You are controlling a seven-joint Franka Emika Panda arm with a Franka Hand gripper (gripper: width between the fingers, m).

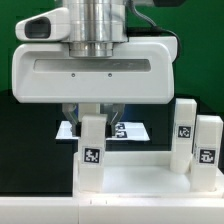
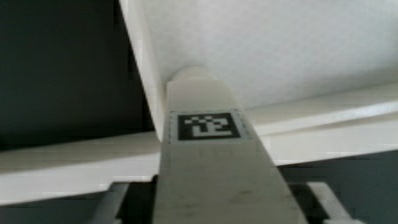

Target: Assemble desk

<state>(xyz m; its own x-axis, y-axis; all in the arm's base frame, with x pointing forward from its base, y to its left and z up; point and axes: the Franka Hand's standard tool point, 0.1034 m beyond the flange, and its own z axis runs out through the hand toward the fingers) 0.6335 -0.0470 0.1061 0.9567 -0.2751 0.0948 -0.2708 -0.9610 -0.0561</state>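
Note:
My gripper (image 1: 93,118) hangs over the near left corner of the white desk top (image 1: 135,185) and is shut on a short square white leg (image 1: 92,148). The leg stands upright with its black-and-white tag facing the camera. In the wrist view the same leg (image 2: 214,150) runs up the middle between my two fingers (image 2: 125,200), its tip over the edge of the desk top (image 2: 267,60). Two more tagged legs (image 1: 184,130) (image 1: 208,145) stand upright on the desk top at the exterior view's right.
The marker board (image 1: 128,130) lies on the dark table behind the desk top, partly hidden by my gripper. A green wall is at the back. The gripper's wide white body (image 1: 90,65) fills the upper part of the exterior view.

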